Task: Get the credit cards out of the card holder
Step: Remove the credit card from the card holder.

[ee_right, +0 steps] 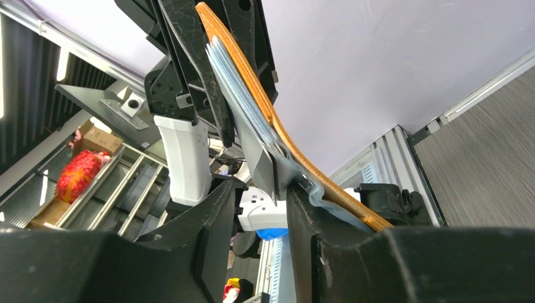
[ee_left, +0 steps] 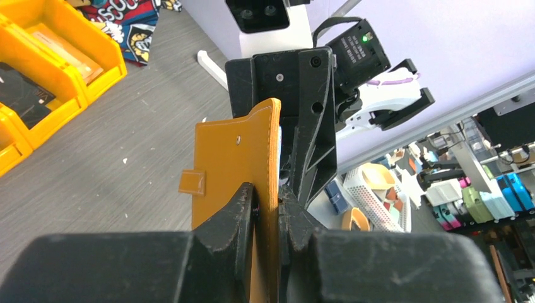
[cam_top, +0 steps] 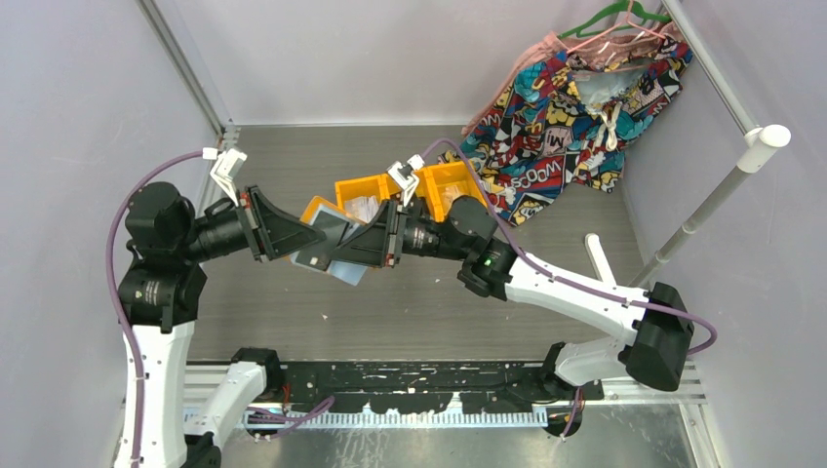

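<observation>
Left wrist view: the left gripper (ee_left: 266, 205) has its two black jaws drawn together on the lower edge of the flat orange book-like card holder (ee_left: 230, 158). It pinches the cover, which stands on edge and runs up and away from the camera. A small orange tab (ee_left: 192, 182) sticks out from the cover's left face.

Just past the holder's far edge is the black body of the right gripper (ee_right: 262, 196), facing the left one. In the right wrist view its jaws stand apart on either side of the holder's inner leaves. The right-hand finger (ee_right: 315, 214) touches the crumpled pale blue see-through pockets (ee_right: 230, 76) where they lie against the curved orange cover. The left-hand finger (ee_right: 214, 221) is clear of them. A grey flat sheet (ee_right: 264, 161) hangs down from the leaves towards the gap between the jaws. Whether it is a card or a pocket page cannot be told.

From above, the holder hangs in the air between the two grippers, over the grey wood-grain table (cam_top: 419, 302). It is just in front of the two orange plastic bin trays (cam_top: 363, 185). A bright comic-print cloth (cam_top: 575, 97) lies well apart at the far right corner.
</observation>
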Robot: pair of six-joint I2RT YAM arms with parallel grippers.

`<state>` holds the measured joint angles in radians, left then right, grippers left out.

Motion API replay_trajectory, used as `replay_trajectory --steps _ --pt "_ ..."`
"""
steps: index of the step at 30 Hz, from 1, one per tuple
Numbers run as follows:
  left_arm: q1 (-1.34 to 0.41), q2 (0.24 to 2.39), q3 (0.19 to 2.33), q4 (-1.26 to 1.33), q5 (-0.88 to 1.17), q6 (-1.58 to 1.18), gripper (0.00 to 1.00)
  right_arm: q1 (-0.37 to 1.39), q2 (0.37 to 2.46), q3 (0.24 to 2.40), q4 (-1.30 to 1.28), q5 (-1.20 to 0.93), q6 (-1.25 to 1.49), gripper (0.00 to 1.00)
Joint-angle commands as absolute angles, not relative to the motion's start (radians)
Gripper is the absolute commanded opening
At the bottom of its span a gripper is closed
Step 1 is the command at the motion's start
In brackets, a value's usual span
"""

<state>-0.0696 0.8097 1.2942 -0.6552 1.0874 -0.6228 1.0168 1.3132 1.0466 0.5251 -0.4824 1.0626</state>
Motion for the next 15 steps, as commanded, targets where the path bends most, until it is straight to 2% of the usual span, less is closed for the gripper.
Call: replay_trajectory --steps 1,5,8,15 --pt "-0.086 0.773 1.263 -0.627 1.206 -0.731 0.13 1.026 1.274 1.078 0.797 -0.426 1.078 0.41" --pt "-0.086 0.76 1.259 -0.646 1.188 -0.736 0.18 1.027 1.271 1.085 0.806 -0.41 1.068 0.38" --pt "-0.086 0.756 1.256 -0.664 1.188 -0.735 0.18 1.027 1.265 1.095 0.789 -0.396 1.05 0.38" --pt "-0.086 0.743 1.254 -0.721 1.155 -0.693 0.03 1.028 1.254 1.1 0.781 -0.388 1.039 0.37"
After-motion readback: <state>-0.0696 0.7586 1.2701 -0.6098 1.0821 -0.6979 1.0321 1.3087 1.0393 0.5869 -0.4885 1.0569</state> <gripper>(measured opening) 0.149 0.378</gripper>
